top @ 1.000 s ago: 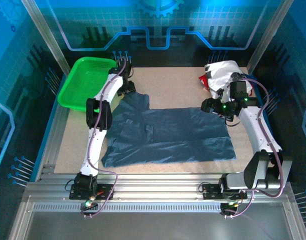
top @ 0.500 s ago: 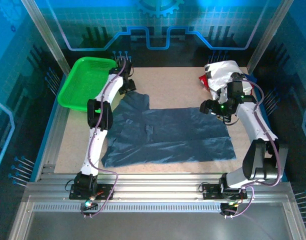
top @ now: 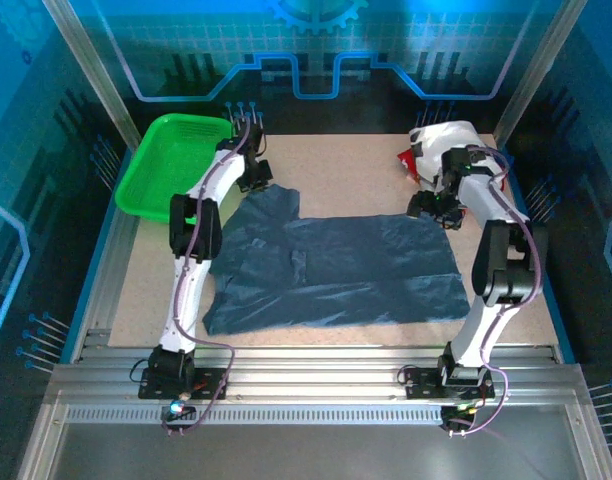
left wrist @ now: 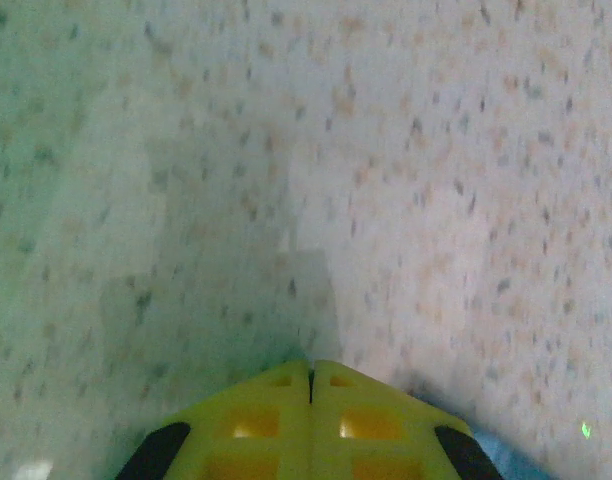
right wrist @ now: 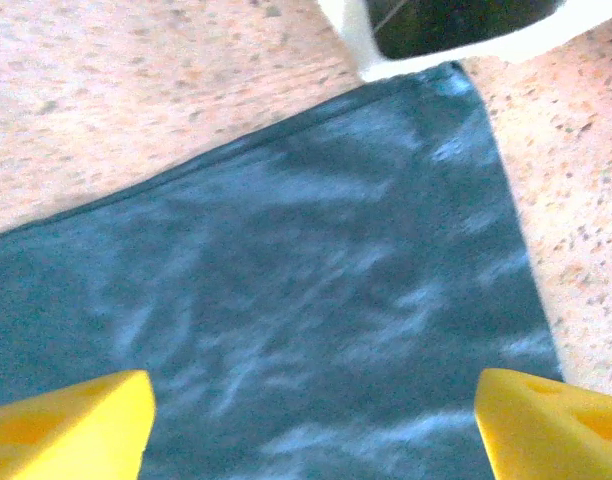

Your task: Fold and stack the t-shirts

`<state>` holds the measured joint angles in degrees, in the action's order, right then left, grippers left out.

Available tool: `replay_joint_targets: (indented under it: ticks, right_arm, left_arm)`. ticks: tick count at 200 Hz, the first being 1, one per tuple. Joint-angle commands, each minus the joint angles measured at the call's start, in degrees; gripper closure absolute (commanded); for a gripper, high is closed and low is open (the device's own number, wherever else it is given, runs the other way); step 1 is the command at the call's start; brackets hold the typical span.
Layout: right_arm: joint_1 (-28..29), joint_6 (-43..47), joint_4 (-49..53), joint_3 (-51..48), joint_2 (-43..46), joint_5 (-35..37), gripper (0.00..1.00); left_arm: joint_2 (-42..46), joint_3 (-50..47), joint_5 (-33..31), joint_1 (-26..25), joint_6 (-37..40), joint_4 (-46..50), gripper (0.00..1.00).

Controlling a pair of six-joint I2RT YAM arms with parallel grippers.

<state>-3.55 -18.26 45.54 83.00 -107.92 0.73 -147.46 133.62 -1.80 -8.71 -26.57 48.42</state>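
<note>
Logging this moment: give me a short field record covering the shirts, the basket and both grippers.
spread shirt: dark slate-blue cloth t-shirt, partly folded, lying mid-table
other shirts: white and red cloth t-shirts, crumpled heap at far right
basket: green plastic mesh basket, far left, apart from the blue shirt
left gripper: shut, at the blue shirt's far-left sleeve; whether it pinches cloth is unclear
right gripper: open, over the blue shirt near its far-right corner
</note>
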Motion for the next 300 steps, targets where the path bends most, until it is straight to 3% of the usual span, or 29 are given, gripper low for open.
replay_joint_targets:
  ticks: [1,36,85,208,252,300]
  right_arm:
    - [0.25,1.04,1.03,4.48,-4.36,5.95,0.18]
    - [1.16,0.52,1.47,10.29,-10.56,11.74,0.31]
    - [1.00,-0.46,0.80,13.23,-15.33,12.80,0.47]
    - [-1.49,-1.65,2.26,19.80,-21.43,12.98,0.55]
    - [-1.55,-1.58,0.78,15.44,-20.05,12.04,0.62]
    - [-1.55,-0.81,1.56,16.21,-21.34,11.75,0.79]
  left_arm:
    - [9.12,-6.04,1.80,0.01,1.39,-4.47,1.00]
    - [14.48,-12.89,2.53,-0.08,1.42,-5.95,1.00]
    - [21.00,-20.11,2.57,-0.08,1.41,-7.85,1.00]
    - [28.70,-27.25,1.43,-0.52,1.63,-8.14,1.00]
    - [31.39,-31.38,1.01,-0.53,0.82,-9.69,1.00]
    - [32.23,-32.20,0.51,-0.52,1.11,-9.49,1.00]
